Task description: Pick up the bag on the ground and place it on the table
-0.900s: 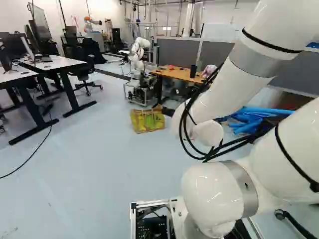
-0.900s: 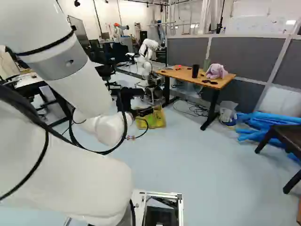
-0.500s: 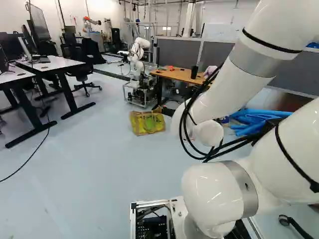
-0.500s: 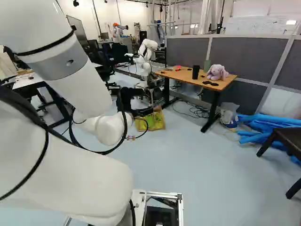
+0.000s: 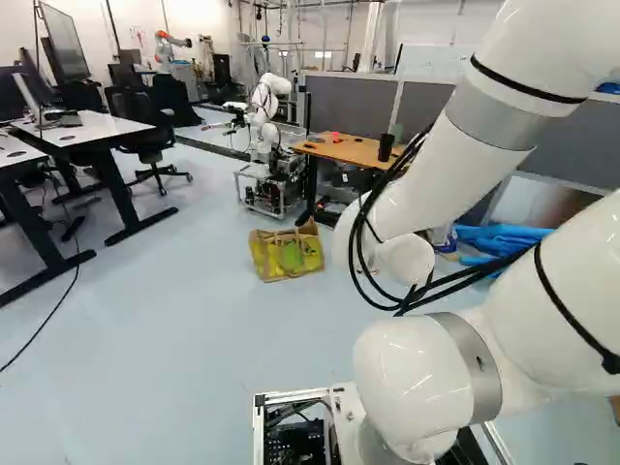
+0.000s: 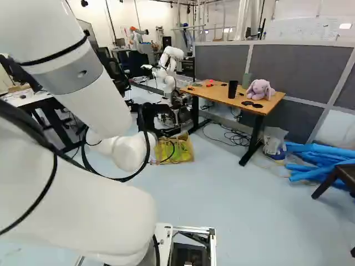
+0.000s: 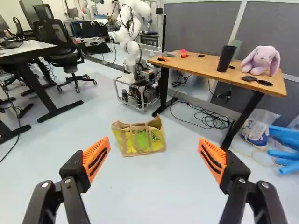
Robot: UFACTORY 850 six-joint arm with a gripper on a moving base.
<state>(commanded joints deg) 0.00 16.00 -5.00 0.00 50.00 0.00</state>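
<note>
My black gripper (image 6: 165,133) reaches out low beyond the white arm in the right base view, its outline partly lost against dark things. In the wrist view the gripper (image 7: 154,156) stands wide open, orange pads apart and nothing between them. A brown bag (image 7: 140,142) with yellow and green print and two handles stands on the floor ahead of the fingers, untouched. The same bag (image 5: 288,254) shows left of the arm in the left base view. The wooden table (image 7: 205,69) is beyond the bag, to its right, with a black cup (image 7: 226,59) and a plush rabbit (image 7: 262,60) on it.
Another robot (image 7: 135,56) stands behind the bag. White desks (image 5: 82,134) and an office chair are on the left. Cables (image 7: 210,119) lie under the wooden table. Blue rolls (image 6: 319,160) and a dark chair (image 6: 341,176) are at the right of the right base view.
The base has moved forward: bag and wooden table appear nearer, and the desks have slid outward in the left base view. The arm keeps its pose over its lowest joint.
</note>
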